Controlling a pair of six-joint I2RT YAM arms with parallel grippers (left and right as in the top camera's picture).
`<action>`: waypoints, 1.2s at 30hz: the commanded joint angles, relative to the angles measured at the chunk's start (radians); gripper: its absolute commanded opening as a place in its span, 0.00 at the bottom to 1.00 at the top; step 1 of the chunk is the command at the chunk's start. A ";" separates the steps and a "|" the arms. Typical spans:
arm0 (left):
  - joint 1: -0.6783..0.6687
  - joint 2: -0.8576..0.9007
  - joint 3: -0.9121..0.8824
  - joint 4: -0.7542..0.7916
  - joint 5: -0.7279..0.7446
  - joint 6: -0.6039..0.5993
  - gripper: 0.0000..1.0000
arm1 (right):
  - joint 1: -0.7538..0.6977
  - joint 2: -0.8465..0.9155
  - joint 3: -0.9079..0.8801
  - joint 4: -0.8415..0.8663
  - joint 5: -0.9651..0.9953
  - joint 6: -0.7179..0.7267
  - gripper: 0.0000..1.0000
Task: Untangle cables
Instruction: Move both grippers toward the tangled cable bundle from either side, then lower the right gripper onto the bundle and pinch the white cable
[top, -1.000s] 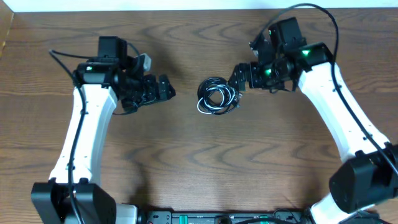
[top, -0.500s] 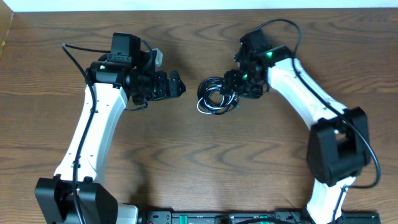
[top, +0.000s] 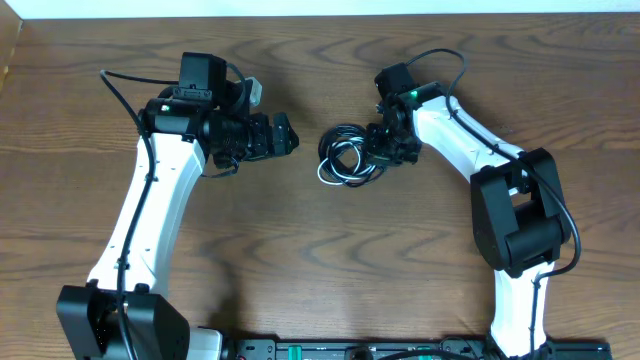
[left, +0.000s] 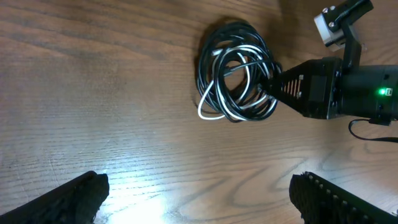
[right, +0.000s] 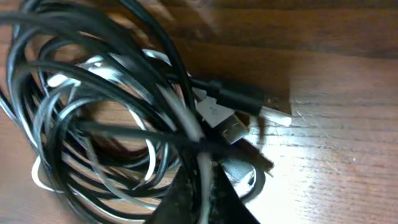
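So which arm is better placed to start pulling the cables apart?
Right. The right gripper is shut on strands at the edge of the cable bundle, while the left gripper hangs open, off to the side and apart from it.

The overhead camera looks straight down. All three views share the cable bundle (top: 347, 157): far ahead of the left wrist camera, close before the right.

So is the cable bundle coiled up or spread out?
Coiled up: the cable bundle is one tight ring of overlapping black and white loops, with the right gripper closed on its edge.
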 joint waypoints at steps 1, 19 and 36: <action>0.000 0.005 0.017 0.002 -0.002 -0.009 0.99 | 0.007 0.004 0.023 -0.003 -0.026 -0.005 0.01; 0.000 0.005 0.017 0.009 -0.002 -0.009 0.99 | 0.019 -0.001 0.331 -0.318 -0.065 -0.203 0.25; 0.000 0.006 0.015 0.005 -0.002 -0.010 0.99 | 0.069 -0.001 0.257 -0.383 0.246 -0.102 0.34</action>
